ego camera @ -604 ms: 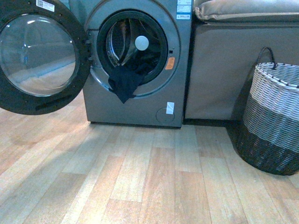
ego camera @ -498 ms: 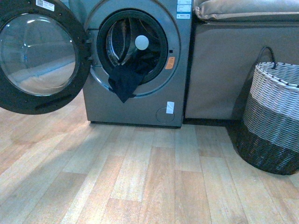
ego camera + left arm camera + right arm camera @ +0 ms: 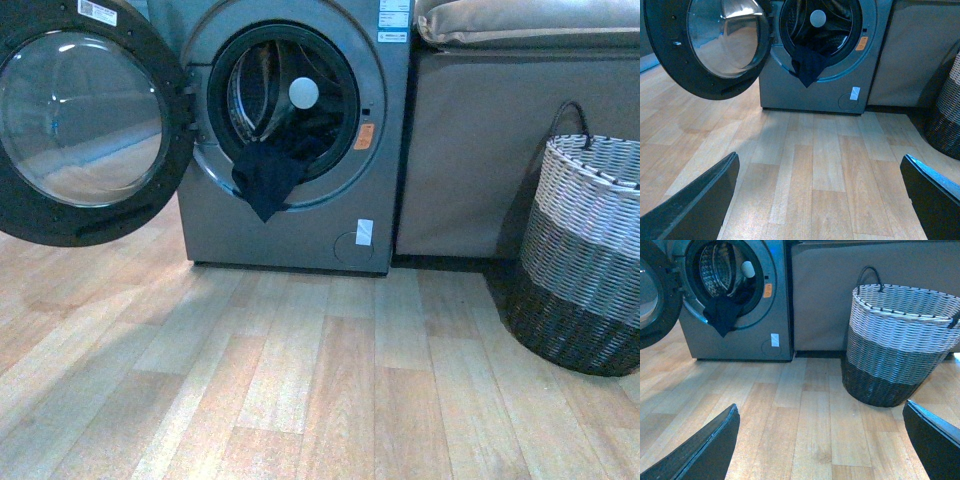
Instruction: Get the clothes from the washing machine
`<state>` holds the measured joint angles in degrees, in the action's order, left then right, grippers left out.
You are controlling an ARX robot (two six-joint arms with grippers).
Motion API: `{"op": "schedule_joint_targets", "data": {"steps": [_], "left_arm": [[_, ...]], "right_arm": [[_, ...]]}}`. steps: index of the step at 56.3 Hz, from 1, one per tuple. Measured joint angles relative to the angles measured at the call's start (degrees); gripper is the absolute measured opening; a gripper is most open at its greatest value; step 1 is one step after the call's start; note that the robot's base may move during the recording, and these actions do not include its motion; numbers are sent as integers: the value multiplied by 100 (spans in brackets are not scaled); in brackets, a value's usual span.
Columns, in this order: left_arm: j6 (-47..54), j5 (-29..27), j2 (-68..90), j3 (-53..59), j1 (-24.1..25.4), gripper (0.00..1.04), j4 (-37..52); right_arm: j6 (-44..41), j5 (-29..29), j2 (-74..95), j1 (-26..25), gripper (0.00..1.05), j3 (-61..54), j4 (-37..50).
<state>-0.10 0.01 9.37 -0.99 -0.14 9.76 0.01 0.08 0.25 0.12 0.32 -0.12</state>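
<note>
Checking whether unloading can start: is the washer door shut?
No, the glass door is swung wide open, and the clothes hang out of the washing machine.

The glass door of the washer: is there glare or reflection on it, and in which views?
Front view: the glass door mirrors the pale floor, mild glare. Left wrist view: strongest reflection, bright patches on its upper half. Right wrist view: only the door's edge shows, too little to judge.

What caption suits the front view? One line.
Dark clothes hang from the open washing machine, woven basket at right.
</note>
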Motion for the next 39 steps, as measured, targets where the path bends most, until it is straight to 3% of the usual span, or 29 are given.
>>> {"op": "schedule_joint_targets", "data": {"steps": [39], "left_arm": [[0, 0, 0, 0, 0, 98, 0]], "right_arm": [[0, -9, 0, 0, 97, 0, 0]]}}
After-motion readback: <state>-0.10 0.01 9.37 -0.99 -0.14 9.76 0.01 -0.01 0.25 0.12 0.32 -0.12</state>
